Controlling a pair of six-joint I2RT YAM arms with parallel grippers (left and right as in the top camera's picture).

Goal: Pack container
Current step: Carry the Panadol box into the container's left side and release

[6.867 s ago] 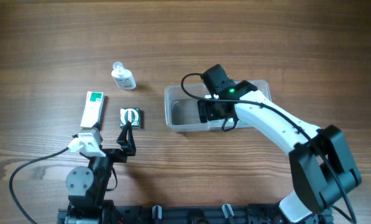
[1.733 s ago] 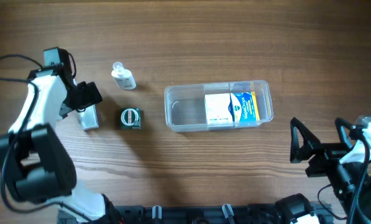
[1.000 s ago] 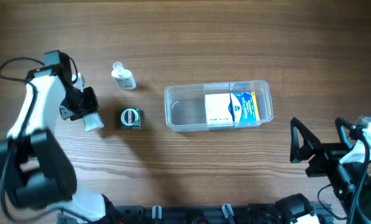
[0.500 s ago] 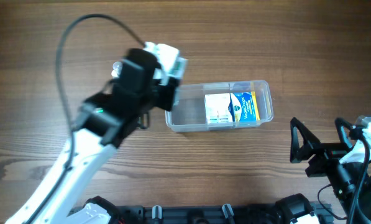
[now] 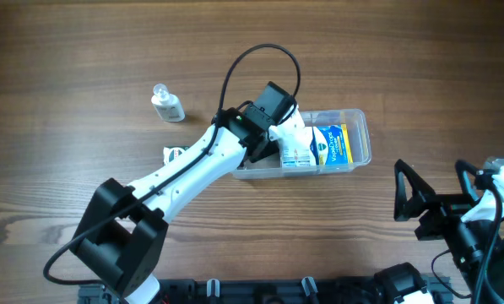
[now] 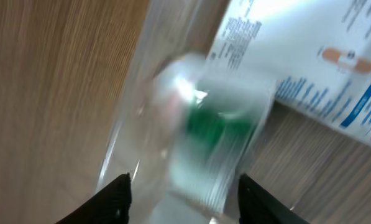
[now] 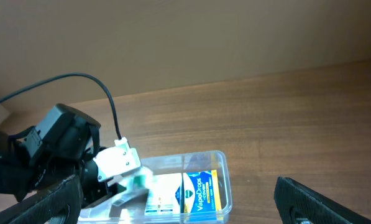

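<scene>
The bench [image 5: 403, 67] is bare wood. My left arm [image 5: 192, 169] reaches right across it to the container [image 5: 365, 127], which lies right of the middle. The clear tub already has a blue-and-white plaster box [image 5: 327, 145] lying flat in its right half. My left jaws hang over the tub's left half, spread apart, with a white-and-green box [image 6: 219, 143] between them. That box is smeared in the wrist view and there is a gap on one side of it, so I judge it loose, not gripped. My right jaws sit open and idle near the bench's right edge, well apart from everything. From here the box could come down crooked, one end propped on the plaster box or on the tub's wall, because it is tilted and close to both. If I pull away low, my fingers [image 6: 120, 196] could catch the thin wall and drag the light tub. A small clear bottle [image 5: 168, 105] stands far to the left, not yet packed.
</scene>
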